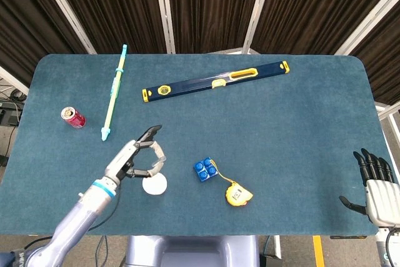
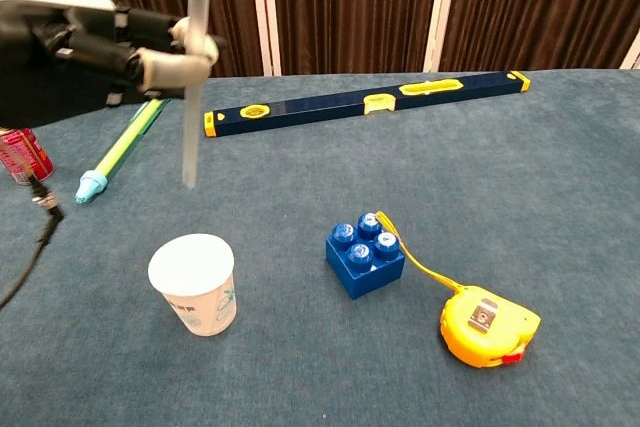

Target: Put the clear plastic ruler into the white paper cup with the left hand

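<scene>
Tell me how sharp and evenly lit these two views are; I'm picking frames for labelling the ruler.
Chest view: the left hand looms close, dark and soft-edged; the clear ruler it holds upright looks faint and slightly smeared, while the white paper cup is crisp. Head view: even light, soft shadows, no glare; the ruler is practically invisible at the hand.
</scene>
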You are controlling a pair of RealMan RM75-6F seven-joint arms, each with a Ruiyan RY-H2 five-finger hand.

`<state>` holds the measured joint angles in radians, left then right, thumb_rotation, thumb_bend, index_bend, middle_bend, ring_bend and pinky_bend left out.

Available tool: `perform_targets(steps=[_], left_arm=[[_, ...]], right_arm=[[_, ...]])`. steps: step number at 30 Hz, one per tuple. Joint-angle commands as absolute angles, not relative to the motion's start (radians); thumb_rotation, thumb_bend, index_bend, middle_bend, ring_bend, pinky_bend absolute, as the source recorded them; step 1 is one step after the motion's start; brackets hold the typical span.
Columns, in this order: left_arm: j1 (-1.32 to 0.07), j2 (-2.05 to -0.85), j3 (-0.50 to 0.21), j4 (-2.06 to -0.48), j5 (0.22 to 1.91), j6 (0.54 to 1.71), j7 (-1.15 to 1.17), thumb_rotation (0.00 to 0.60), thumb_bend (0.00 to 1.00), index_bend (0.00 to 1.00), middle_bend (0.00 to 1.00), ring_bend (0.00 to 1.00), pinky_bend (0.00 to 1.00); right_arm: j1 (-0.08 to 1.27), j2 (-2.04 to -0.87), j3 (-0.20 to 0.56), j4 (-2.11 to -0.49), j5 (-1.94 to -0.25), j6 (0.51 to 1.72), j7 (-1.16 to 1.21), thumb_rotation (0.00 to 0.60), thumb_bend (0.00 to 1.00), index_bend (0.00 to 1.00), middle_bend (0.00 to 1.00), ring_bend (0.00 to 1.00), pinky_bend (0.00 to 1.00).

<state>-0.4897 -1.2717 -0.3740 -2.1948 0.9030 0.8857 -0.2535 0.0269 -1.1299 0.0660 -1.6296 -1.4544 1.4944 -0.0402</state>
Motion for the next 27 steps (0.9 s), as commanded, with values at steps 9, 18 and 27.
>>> perform_targets(steps=[9,18,27], left_arm=[[-0.451,-1.254,-0.301,-2.164,1.03,0.834,-0.381,0.6,0.49,0.58,0.0,0.0,0.0],[-0.444,-1.274,-0.252,-2.128,1.07,0.84,-0.412,0.6,0.49,0.58,0.0,0.0,0.0],[-0.446,-1.303,-0.214,-2.061,1.095,0.829,-0.443,0.6,0.49,0.53,0.0,0.0,0.0]], right_arm=[[0.022,-1.134,0.064,-1.626,-1.46,1.504,-0.041,0.6,0.09,0.0,0.0,0.0,0.0],[0.02,-1.136,0.063,-1.62,-1.465,1.507,-0.035,0.6,0.09,0.0,0.0,0.0,0.0],[0.02,-1.135,0.064,-1.621,-1.465,1.506,-0.037,0.6,0.09,0.0,0.0,0.0,0.0]])
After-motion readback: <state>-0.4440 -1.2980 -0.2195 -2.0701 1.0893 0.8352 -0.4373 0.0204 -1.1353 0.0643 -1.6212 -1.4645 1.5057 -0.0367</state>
